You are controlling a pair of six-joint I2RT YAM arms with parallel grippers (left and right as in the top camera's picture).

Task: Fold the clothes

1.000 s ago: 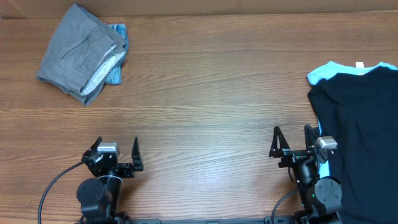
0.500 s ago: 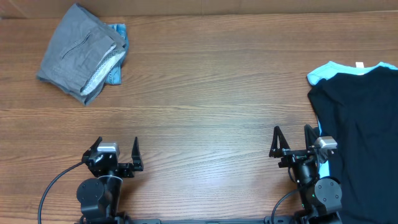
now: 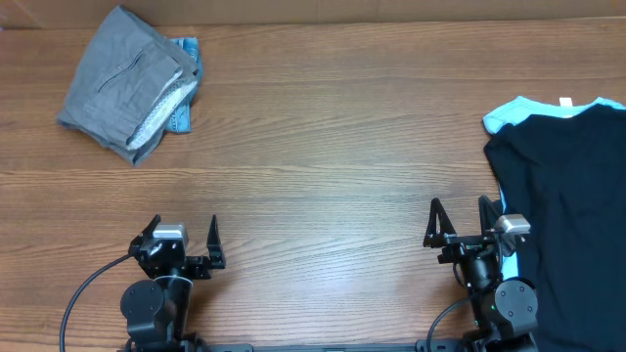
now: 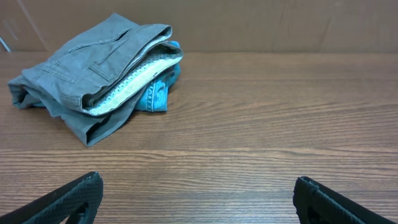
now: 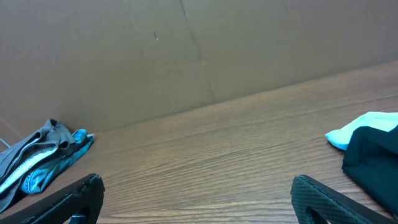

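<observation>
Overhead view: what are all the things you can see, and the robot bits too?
grey shorts: one, grey, folded, far left of the table, on the denim shorts
denim shorts: one, blue, peeking from under the grey shorts
black tee: one, black, right edge
light-blue garment: one, light blue, peeking from under the black tee
table: one, brown wood
left gripper: one, black, near edge, open, empty
right gripper: one, black, near edge, open, empty

Open table [image 3: 333, 147] between grey shorts [image 3: 122, 83] and black tee [image 3: 567, 215]
</observation>
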